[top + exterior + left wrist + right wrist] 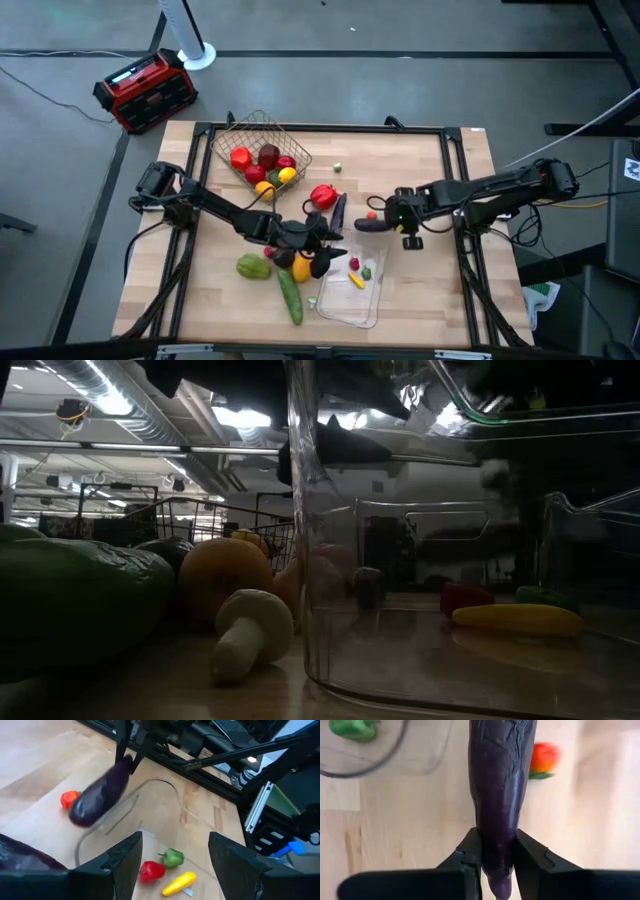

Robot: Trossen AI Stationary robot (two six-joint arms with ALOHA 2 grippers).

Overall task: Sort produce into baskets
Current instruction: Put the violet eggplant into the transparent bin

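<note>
Pinching a purple eggplant (499, 785) at its stem end, the right gripper (392, 217) hangs over bare wood right of table centre, just beyond the far rim of the clear tray (366, 306). A small orange-red fruit (371, 213) lies beside the eggplant; open board extends right to the table frame (455, 180).

Left gripper (322, 256) sits at the tray's left wall, fingers (124, 865) spread with nothing between them. Crowded around it: yellow fruit (301, 268), green squash (254, 267), cucumber (290, 297).

Tray holds a red pepper piece (151, 871), a green piece (173, 857) and a yellow piece (179, 883).

Wire basket (250, 128) at far left, loaded with red and orange fruits. A red pepper (323, 196) and second eggplant (339, 211) lie between basket and tray, narrowing the path.
</note>
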